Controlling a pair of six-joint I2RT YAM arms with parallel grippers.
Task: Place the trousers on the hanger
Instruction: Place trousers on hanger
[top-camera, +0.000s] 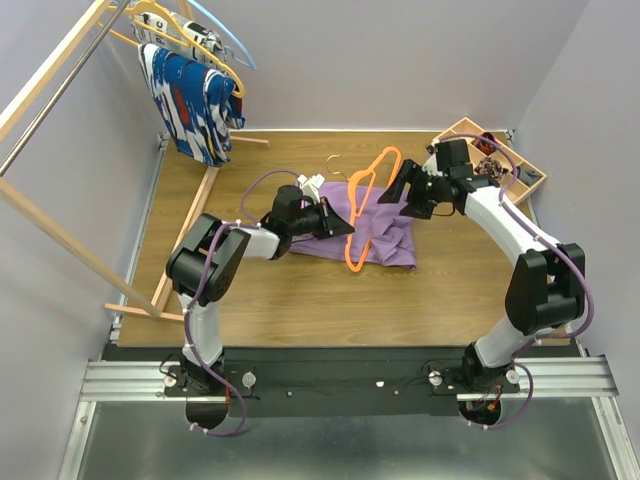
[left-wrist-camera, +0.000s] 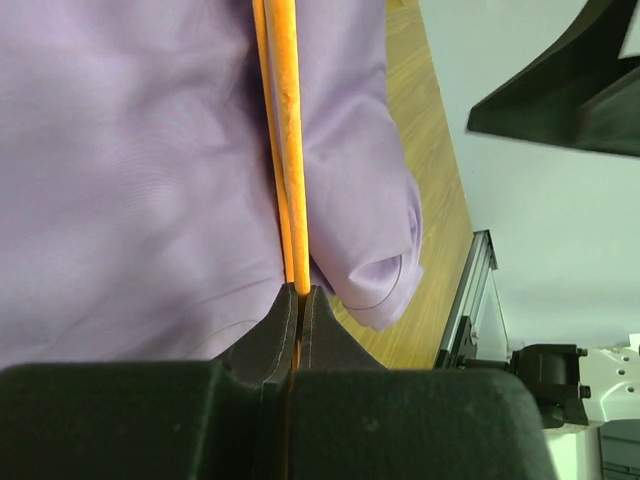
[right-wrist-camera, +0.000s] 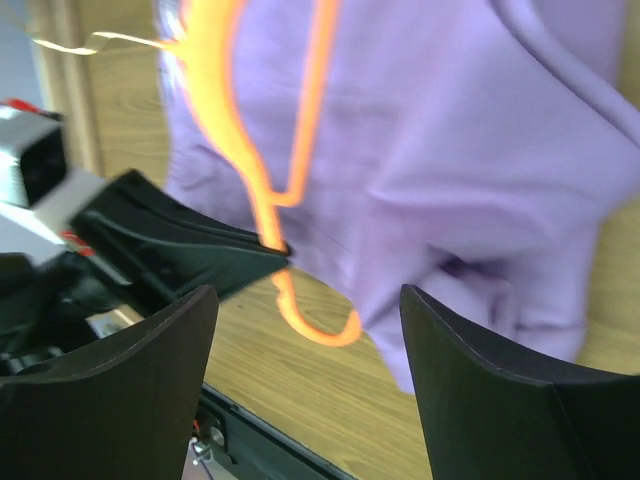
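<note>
The left gripper (left-wrist-camera: 300, 300) is clamped tight on the thin orange hanger (left-wrist-camera: 285, 130), pinching it away from the hook, and the hanger runs across the top of the lilac trousers (left-wrist-camera: 130, 180). Those trousers lie bunched on the wooden table (top-camera: 250, 290), mid-table between the two arms, with the far end of the hanger poking out past the cloth. Over on the other side, the right gripper (right-wrist-camera: 308, 300) hangs just above the trousers, fingers spread wide apart and nothing between them.
</note>
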